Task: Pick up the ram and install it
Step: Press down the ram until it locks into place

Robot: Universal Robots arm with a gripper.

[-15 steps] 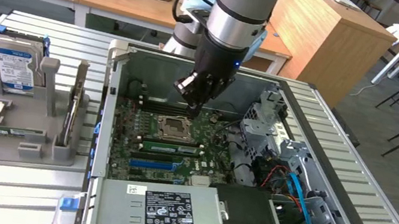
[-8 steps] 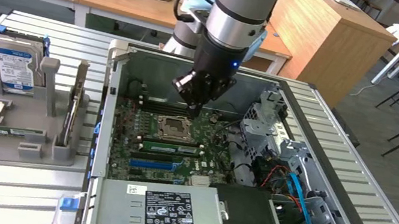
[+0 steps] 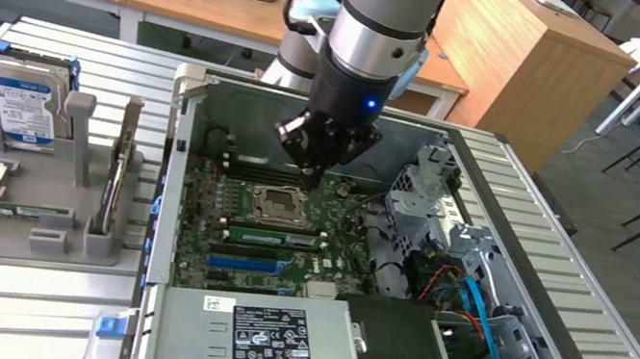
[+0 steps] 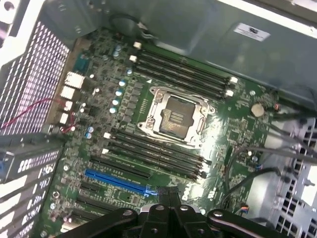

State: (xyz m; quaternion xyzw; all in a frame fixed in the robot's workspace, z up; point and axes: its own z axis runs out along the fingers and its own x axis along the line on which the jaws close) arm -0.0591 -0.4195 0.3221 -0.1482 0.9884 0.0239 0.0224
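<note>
Green motherboard (image 4: 148, 129) with a blue slot (image 4: 116, 181).

The supporting surface is a table (image 3: 13, 304) topped with ribbed silver metal slats. Directly on it, towards the exterior view's left edge, sits a grey parts holder (image 3: 20, 222) with slotted compartments. An open computer case (image 3: 357, 274) lies on its side just beside the holder, occupying the middle and the exterior view's right portion of the table, its near corner reaching close to the table's front edge.
</note>
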